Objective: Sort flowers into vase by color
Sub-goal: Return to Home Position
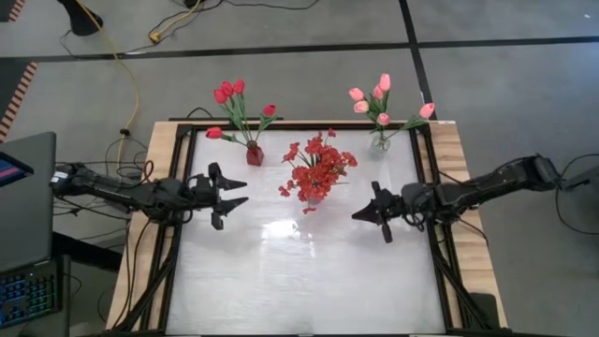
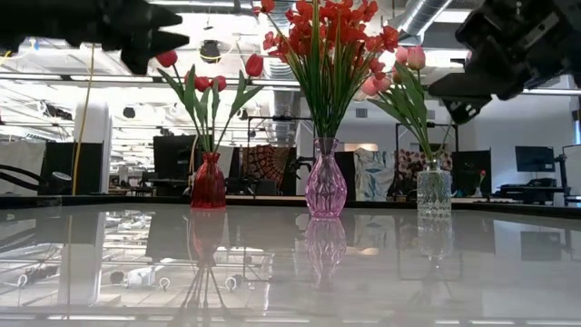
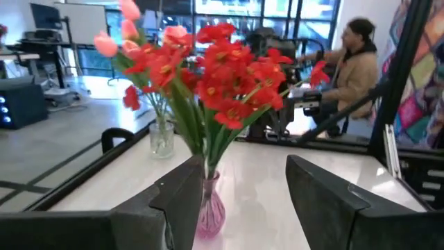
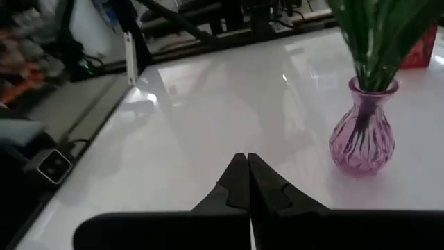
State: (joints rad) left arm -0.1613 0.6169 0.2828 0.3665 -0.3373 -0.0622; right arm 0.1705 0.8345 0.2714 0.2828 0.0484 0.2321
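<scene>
This is a robotics lab inside an open-plan office hall. 2 dark robot arms point(image 1: 122, 192) are mounted at a white table point(image 1: 299, 281) with a black frame. A laptop point(image 1: 23, 201) stands beside it, and cables point(image 1: 122, 65) lie on the grey floor. Behind are exposed ceiling ducts point(image 2: 422, 14), monitors point(image 2: 536, 159), a whiteboard point(image 3: 87, 24) and a seated person point(image 3: 350, 66).

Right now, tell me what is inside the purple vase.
The purple vase holds the red bunches of small blossoms, their green stems packed in its neck. Through the tinted glass the stem ends show only as dark streaks; any water cannot be told.
</scene>
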